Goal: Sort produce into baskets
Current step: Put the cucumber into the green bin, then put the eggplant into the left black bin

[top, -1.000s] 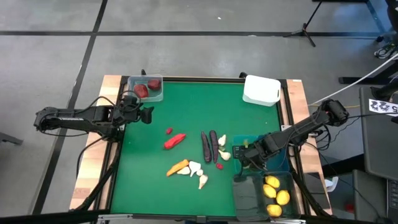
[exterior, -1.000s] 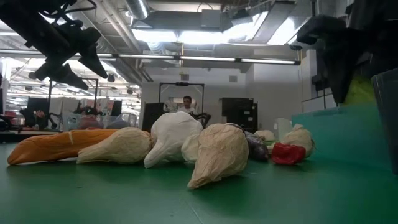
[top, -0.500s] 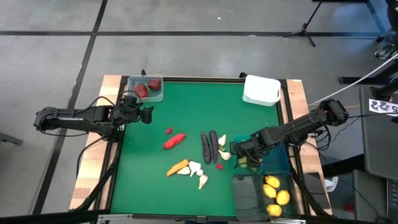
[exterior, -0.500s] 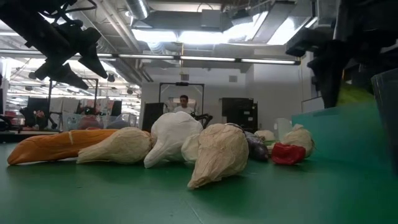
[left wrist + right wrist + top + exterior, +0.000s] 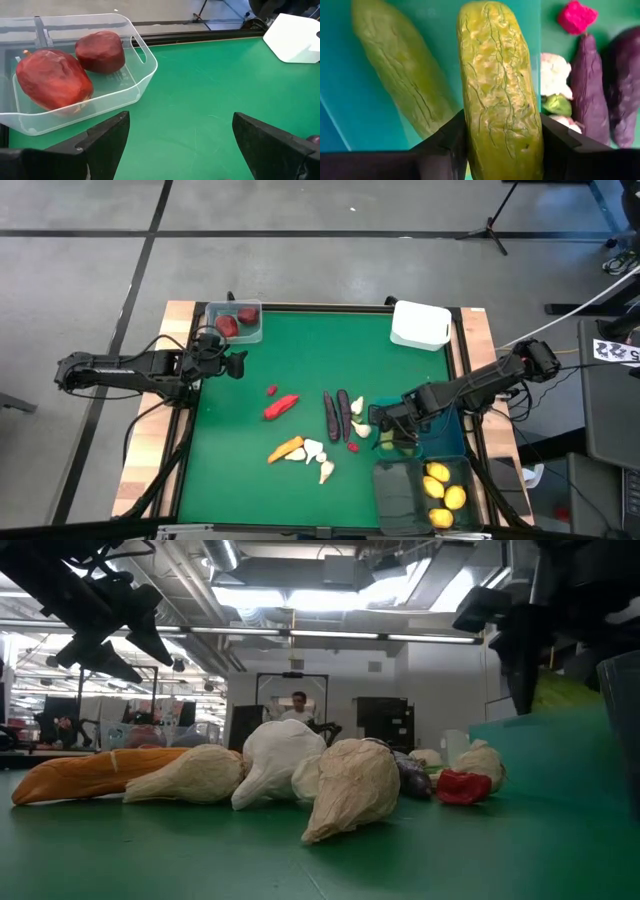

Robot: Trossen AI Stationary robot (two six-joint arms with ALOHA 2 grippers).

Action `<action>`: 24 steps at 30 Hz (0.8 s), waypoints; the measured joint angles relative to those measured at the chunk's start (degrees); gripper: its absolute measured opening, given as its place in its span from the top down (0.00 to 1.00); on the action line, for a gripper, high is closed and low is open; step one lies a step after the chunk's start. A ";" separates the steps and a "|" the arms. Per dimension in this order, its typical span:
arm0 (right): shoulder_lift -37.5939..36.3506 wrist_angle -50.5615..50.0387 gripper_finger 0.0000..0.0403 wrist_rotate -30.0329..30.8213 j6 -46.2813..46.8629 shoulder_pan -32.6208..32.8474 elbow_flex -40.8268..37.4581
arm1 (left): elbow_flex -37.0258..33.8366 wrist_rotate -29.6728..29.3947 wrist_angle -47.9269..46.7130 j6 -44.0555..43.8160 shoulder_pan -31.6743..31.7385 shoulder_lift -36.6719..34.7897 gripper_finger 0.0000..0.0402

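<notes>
Pincer [image 5: 502, 150] clamped around raised cucumber [image 5: 500, 85]

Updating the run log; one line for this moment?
right gripper: shut on cucumber, above teal basket | left gripper: open, beside clear basket

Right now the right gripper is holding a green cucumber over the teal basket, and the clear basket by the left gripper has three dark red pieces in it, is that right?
Not quite: the clear basket holds two dark red pieces, as the left wrist view shows. The rest stands: the right gripper grips a green cucumber over the teal basket, and the left gripper is beside the clear one.
</notes>
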 joint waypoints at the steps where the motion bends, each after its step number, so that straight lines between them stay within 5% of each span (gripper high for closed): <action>1: 0.00 0.00 0.58 0.01 0.50 -0.32 0.00 | 0.00 0.00 0.02 0.00 0.00 0.01 0.14; 15: -0.02 0.80 0.29 1.24 5.82 -1.40 0.02 | 0.00 -0.42 0.04 -0.11 0.00 0.00 0.14; 24: -2.36 -0.08 0.26 5.20 12.16 -1.40 1.70 | 0.00 -0.44 0.04 -0.11 0.01 0.00 0.14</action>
